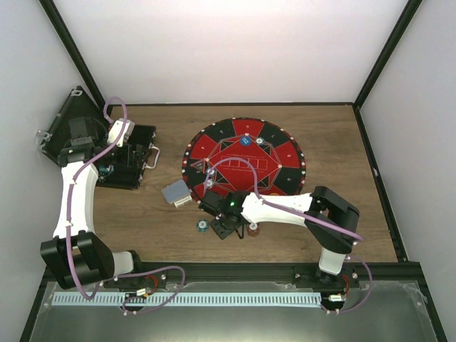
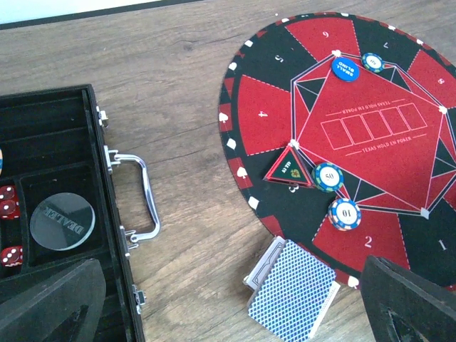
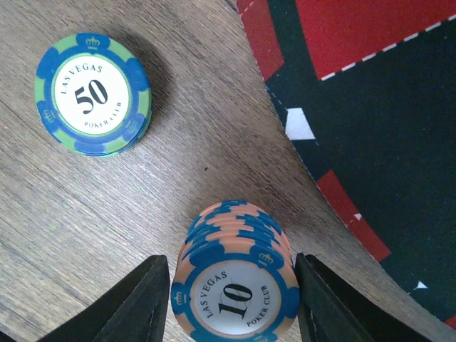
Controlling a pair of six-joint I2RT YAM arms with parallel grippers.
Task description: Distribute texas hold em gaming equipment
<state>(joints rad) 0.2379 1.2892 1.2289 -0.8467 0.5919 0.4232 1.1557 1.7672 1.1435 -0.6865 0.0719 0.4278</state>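
Observation:
A stack of orange-and-blue "10" poker chips (image 3: 235,285) stands on the wood just off the mat's near edge; it is hidden under my right gripper in the top view (image 1: 254,229). My right gripper (image 3: 231,267) is open, one finger on each side of the stack, low over the table (image 1: 244,226). A green-and-blue "50" chip (image 3: 92,95) lies beyond it (image 1: 202,226). A deck of blue-backed cards (image 2: 292,296) rests tilted on a grey card box by the mat's left edge (image 1: 175,193). My left gripper (image 2: 228,313) is open and empty, high over the case (image 1: 121,135).
The round red-and-black mat (image 1: 274,182) carries a blue small-blind disc (image 2: 345,69), a chip (image 2: 372,62), a "50" chip (image 2: 328,177), a "10" chip (image 2: 345,214) and a triangular marker (image 2: 290,167). The open black case (image 2: 64,128) holds a dealer button (image 2: 63,221) and red dice (image 2: 8,203).

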